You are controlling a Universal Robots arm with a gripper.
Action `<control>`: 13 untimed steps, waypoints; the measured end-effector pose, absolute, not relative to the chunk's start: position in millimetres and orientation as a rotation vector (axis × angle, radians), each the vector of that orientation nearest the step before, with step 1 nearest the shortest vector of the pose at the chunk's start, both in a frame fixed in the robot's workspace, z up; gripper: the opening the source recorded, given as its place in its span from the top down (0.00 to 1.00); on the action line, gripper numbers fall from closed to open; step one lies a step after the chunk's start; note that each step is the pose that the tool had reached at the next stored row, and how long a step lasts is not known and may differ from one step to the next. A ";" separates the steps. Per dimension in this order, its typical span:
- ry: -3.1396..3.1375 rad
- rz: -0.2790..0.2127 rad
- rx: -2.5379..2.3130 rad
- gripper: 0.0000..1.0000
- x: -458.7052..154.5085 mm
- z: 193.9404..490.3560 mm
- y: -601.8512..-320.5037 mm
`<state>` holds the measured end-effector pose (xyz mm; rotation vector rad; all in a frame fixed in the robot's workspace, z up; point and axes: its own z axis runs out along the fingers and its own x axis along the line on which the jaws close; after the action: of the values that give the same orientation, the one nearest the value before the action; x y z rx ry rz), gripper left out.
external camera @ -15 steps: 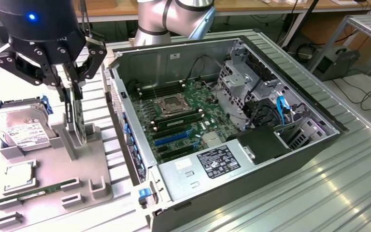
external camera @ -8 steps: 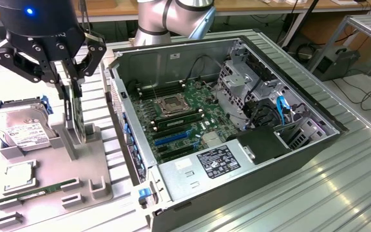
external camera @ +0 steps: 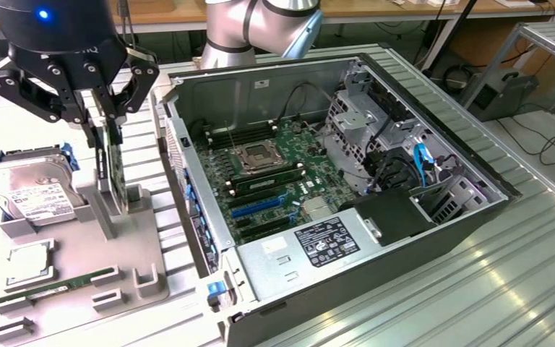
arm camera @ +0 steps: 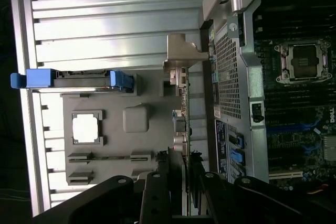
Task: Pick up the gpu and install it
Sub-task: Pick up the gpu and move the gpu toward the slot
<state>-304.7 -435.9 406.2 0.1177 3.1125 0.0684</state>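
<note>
Pinching the upright gpu (external camera: pixel 112 173) by its top edge at the exterior view's upper left, the pincer (external camera: pixel 104 126) is holding it in the stand (external camera: pixel 112 223); lifting straight up, untilted, is looking wisest.

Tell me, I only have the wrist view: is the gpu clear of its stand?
Observer: No. From the side, the gpu has its lower end in the grey stand.
Operator: Is it upright?
Observer: Yes, upright, with the gripper closed on its upper part.
Operator: What lies beyond the blue slots?
Observer: A labelled power supply, toward the exterior view's bottom.
</note>
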 end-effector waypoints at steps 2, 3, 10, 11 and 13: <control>3.113 0.068 0.118 0.73 -304.2 406.3 -435.8; 3.113 0.068 0.118 0.73 -303.4 406.3 -435.8; 3.112 0.068 0.118 0.73 -299.4 406.5 -435.9; 3.113 0.068 0.118 0.73 -299.0 407.3 -435.9; 3.113 0.068 0.118 0.73 -298.2 408.8 -435.9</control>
<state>-298.2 -435.9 408.8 0.1176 3.1126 0.0684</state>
